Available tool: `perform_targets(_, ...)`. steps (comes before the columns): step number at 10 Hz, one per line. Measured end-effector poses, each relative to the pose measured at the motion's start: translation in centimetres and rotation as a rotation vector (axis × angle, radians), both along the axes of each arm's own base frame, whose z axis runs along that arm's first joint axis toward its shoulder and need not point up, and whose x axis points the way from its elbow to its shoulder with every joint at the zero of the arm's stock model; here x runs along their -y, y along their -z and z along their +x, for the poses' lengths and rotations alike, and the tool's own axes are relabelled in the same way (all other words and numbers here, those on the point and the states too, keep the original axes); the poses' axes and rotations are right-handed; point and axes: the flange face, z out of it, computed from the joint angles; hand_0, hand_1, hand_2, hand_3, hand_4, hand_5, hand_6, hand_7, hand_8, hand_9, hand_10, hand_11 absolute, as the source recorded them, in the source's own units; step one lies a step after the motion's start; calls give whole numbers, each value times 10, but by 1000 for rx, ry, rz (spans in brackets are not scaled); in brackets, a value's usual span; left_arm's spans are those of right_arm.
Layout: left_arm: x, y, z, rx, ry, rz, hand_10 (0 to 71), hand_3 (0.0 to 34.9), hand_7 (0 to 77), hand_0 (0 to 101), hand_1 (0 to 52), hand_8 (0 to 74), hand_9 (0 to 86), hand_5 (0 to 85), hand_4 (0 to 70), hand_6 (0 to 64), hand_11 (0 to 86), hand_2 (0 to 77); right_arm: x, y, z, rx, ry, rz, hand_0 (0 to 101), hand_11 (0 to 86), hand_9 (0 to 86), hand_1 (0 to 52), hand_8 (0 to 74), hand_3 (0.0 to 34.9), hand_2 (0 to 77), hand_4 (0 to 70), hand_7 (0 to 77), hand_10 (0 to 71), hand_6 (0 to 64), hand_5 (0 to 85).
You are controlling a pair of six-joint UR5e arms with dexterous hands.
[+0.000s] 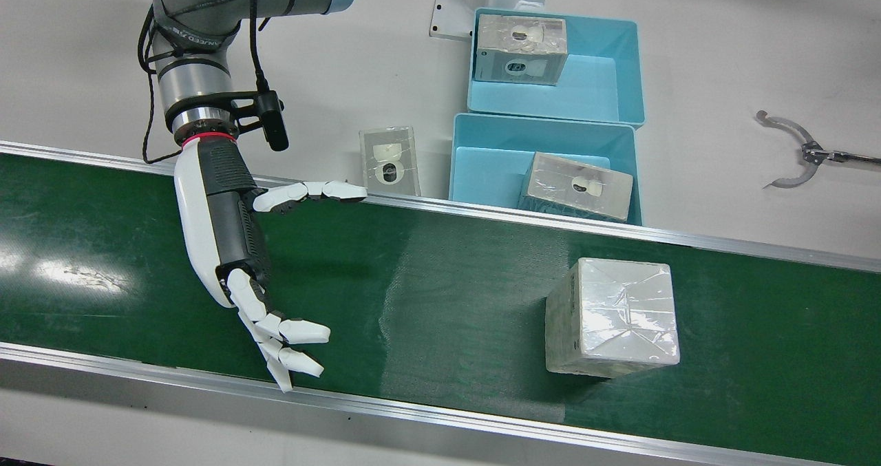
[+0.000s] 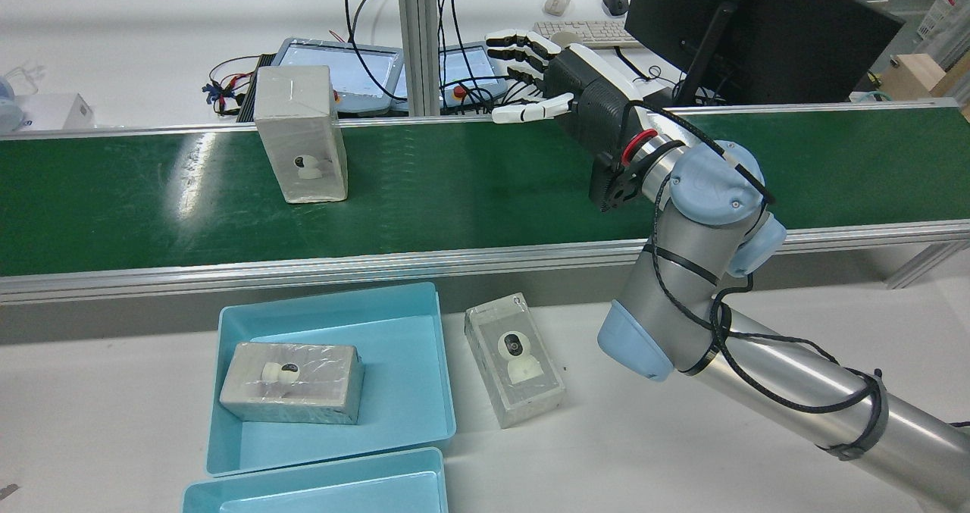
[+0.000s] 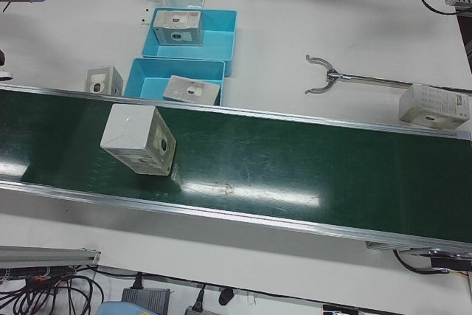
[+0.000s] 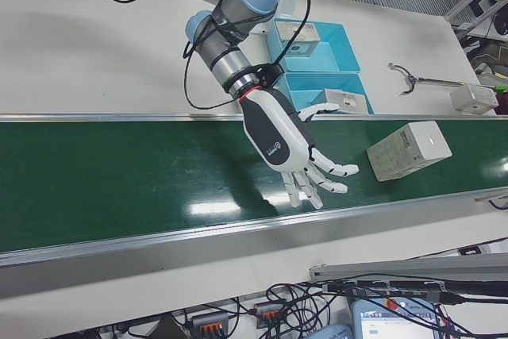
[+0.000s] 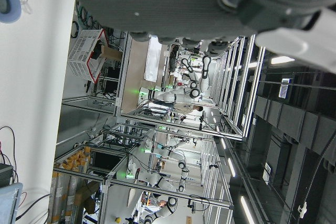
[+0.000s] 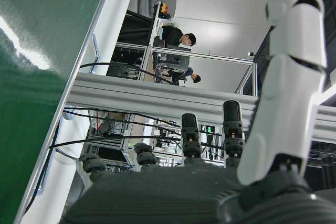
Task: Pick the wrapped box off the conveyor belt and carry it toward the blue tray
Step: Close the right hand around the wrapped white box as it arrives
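Note:
The wrapped box [image 1: 612,318] stands on the green conveyor belt [image 1: 440,294], also seen in the rear view [image 2: 301,134] and both side views [image 3: 139,139] [image 4: 409,150]. My right hand [image 1: 234,246] hovers over the belt to the box's left in the front view, open, fingers spread, holding nothing [image 2: 576,81] [image 4: 290,140]. A clear gap separates it from the box. Two blue trays [image 1: 599,87] [image 1: 489,170] sit on the white table behind the belt, each with a wrapped box inside. Of my left hand [image 5: 173,3] the dark palm, the white thumb and the fingertips show.
Another wrapped box [image 1: 390,160] lies on the table beside the trays. A metal grabber tool [image 1: 791,153] rests at the right, with one more box [image 3: 435,106] near it. A monitor [image 2: 758,28] and keyboard stand beyond the belt. Aluminium rails edge the belt.

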Motion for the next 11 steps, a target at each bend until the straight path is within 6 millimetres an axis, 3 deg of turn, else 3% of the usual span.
perform_targets(4, 0, 0, 0, 0, 0, 0, 5, 0, 5, 0, 0, 5, 0, 5, 0, 0, 0, 5, 0, -3, -1, -4, 2, -5, 443, 44, 87, 115, 22, 301, 164, 93, 207, 27, 0, 251)
perform_targets(5, 0, 0, 0, 0, 0, 0, 5, 0, 5, 0, 0, 5, 0, 5, 0, 0, 0, 11, 0, -5, -2, -7, 3, -8, 440, 27, 49, 115, 5, 300, 164, 65, 202, 16, 0, 191)
perform_targets(11, 0, 0, 0, 0, 0, 0, 0, 0, 5, 0, 0, 5, 0, 5, 0, 0, 0, 11, 1, -7, -9, -12, 8, -15, 429, 27, 49, 115, 5, 301, 153, 49, 185, 16, 0, 175)
